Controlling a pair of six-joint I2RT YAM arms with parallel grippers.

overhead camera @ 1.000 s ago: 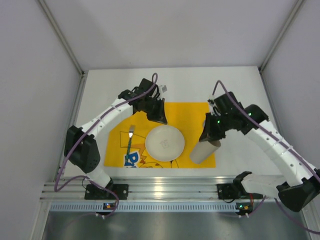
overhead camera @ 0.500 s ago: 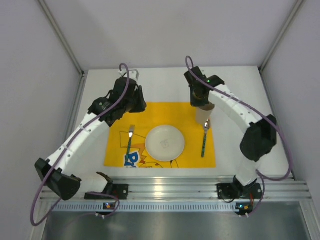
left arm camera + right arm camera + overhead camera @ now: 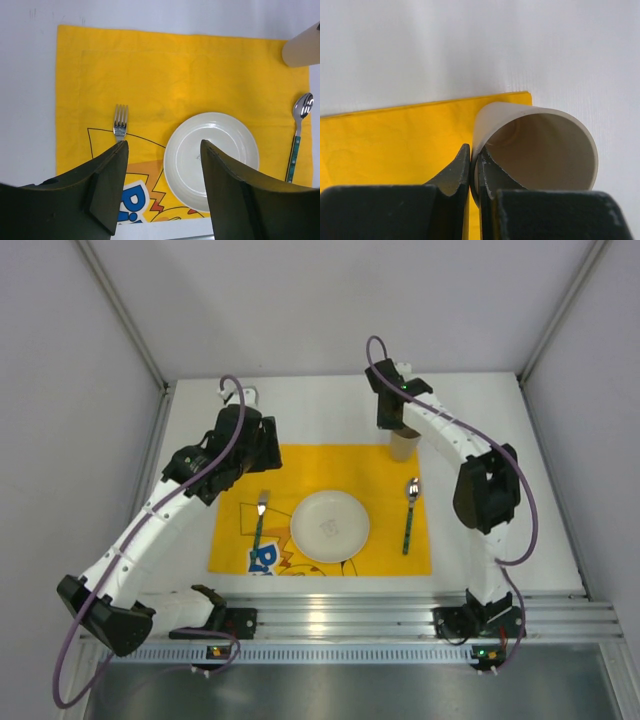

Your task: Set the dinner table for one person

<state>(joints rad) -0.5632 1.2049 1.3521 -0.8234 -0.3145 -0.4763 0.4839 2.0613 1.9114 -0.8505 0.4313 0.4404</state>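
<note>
From above, the white counter [image 3: 500, 490] fills the middle of the frame, and a yellow mat [image 3: 330, 465] lies at its centre. On the mat a plate [image 3: 330, 526] sits low and central, with a fork [image 3: 259, 525] just left of it and a spoon [image 3: 408, 520] to its right. The cup [image 3: 404, 447] stands at the mat's upper right corner; I'd say only letting it go remains.

In the left wrist view, the left gripper [image 3: 162, 145] hangs above the mat, jaws spread, empty.

In the right wrist view, the right gripper [image 3: 473, 152] is clenched on the cup's rim, one finger inside and one outside.
</note>
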